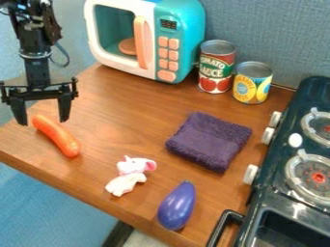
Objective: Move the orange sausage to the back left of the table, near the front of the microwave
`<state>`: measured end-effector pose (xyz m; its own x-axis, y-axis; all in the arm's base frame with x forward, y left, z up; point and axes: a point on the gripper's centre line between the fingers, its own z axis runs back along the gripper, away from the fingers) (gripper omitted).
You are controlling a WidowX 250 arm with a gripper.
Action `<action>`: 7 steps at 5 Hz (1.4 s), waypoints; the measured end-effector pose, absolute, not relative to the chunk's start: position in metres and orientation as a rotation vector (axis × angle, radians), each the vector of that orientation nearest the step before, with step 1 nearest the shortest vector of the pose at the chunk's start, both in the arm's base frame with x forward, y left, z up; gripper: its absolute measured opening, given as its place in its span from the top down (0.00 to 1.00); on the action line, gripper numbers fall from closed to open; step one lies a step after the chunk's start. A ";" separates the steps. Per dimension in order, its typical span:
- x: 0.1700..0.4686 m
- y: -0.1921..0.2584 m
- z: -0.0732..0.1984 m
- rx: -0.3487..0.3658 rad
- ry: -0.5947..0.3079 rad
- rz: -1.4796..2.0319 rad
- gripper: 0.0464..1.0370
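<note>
At the upper left of the frame I have my gripper (pixel 45 118) with its fingers apart, nearest to the orange sausage-shaped toy (pixel 58 136) at the left, while the white-and-pink plush (pixel 130 175) lies lower left of center, beside the purple eggplant (pixel 176 206).

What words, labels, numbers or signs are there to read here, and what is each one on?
"TOMATO SAUCE": on the red-and-green can.
Lettering on the yellow-labelled can: too small to read.
Characters on the display of the toy microwave: too small to read.
Any marks on its buttons: too small to tell.
</note>
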<state>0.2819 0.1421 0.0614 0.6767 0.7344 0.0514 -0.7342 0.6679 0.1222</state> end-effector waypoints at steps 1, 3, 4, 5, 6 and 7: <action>0.284 0.144 0.053 0.138 0.034 0.849 0.03; 0.289 0.141 0.045 0.123 0.042 0.924 0.03; 0.292 0.142 0.040 0.120 0.028 0.986 0.03; 0.292 0.137 0.032 0.091 0.014 1.068 0.03; 0.292 0.137 0.018 0.093 0.035 1.115 0.09; 0.293 0.135 0.018 0.112 0.035 1.125 0.27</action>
